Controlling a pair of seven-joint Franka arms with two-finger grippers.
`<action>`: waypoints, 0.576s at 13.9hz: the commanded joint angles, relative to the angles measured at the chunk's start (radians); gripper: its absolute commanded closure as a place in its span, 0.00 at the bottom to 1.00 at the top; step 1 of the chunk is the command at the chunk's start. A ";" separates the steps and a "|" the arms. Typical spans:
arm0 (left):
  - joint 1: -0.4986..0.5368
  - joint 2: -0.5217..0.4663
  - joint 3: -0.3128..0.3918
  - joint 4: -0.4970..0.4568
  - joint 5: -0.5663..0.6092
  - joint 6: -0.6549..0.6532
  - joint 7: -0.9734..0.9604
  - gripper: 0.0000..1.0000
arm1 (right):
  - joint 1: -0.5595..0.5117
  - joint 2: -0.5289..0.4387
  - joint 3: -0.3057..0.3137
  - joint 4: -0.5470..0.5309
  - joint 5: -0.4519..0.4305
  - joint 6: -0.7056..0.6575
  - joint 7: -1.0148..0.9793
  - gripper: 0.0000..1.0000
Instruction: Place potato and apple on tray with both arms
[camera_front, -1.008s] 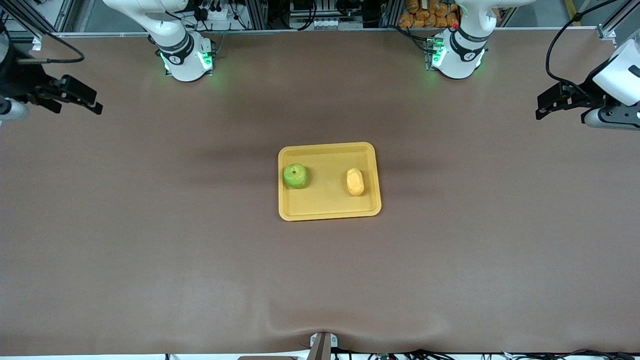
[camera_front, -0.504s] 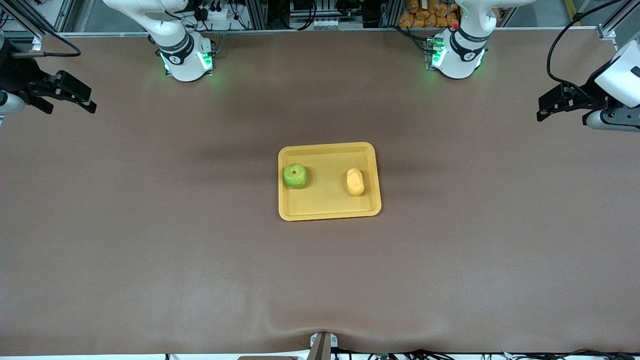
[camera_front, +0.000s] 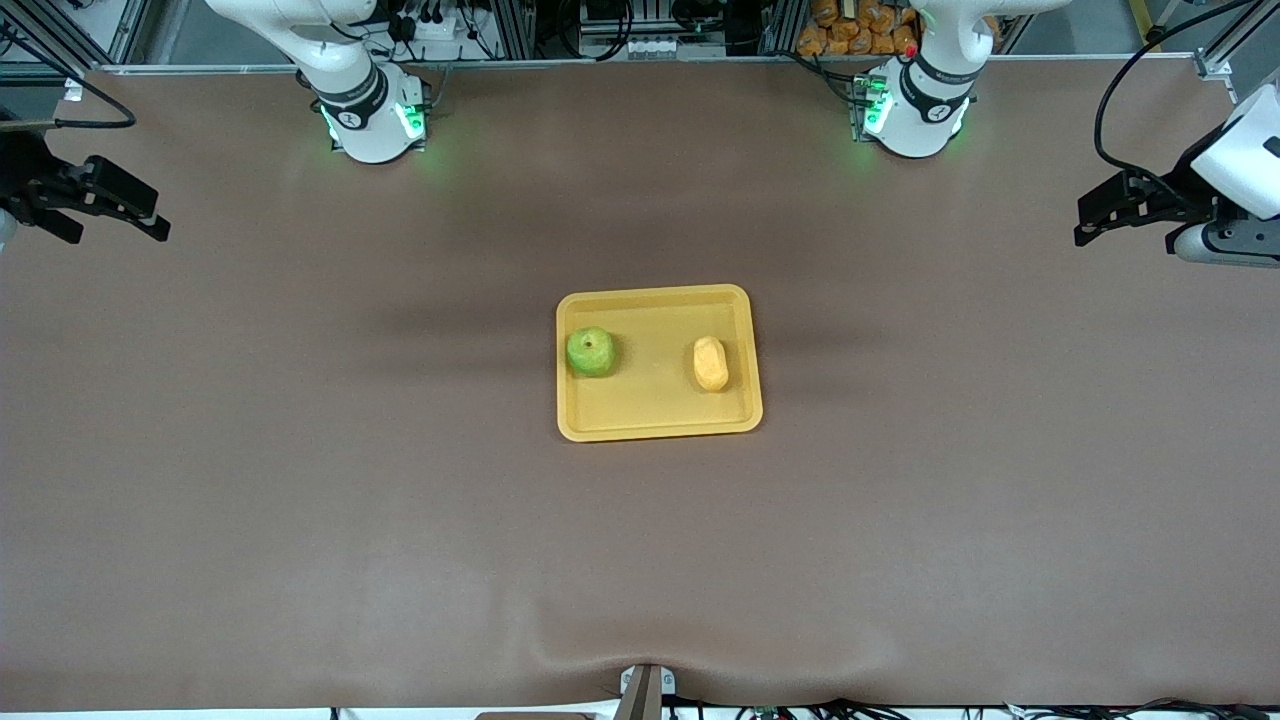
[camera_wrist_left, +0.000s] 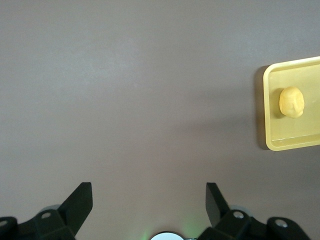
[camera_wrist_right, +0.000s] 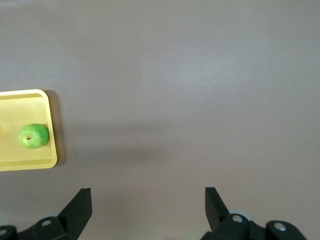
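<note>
Yellow-orange tray at mid surface, holding both items. Green apple inside, at the end toward the right arm. Potato inside too, toward the left arm's end, well apart from the apple. Left pincer up over the surface's edge at the left arm's end, fingers spread apart, empty. Right pincer over the right arm's end, fingers likewise apart, gripping nothing.
</note>
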 joint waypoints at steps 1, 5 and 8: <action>-0.001 0.012 -0.003 0.027 0.019 -0.018 0.002 0.00 | -0.011 0.015 0.017 0.032 -0.054 -0.010 -0.015 0.00; -0.001 0.012 -0.003 0.027 0.019 -0.018 0.000 0.00 | -0.014 0.015 0.017 0.030 -0.053 -0.018 -0.001 0.00; -0.001 0.012 -0.003 0.025 0.019 -0.021 0.000 0.00 | -0.015 0.015 0.017 0.030 -0.047 -0.016 0.001 0.00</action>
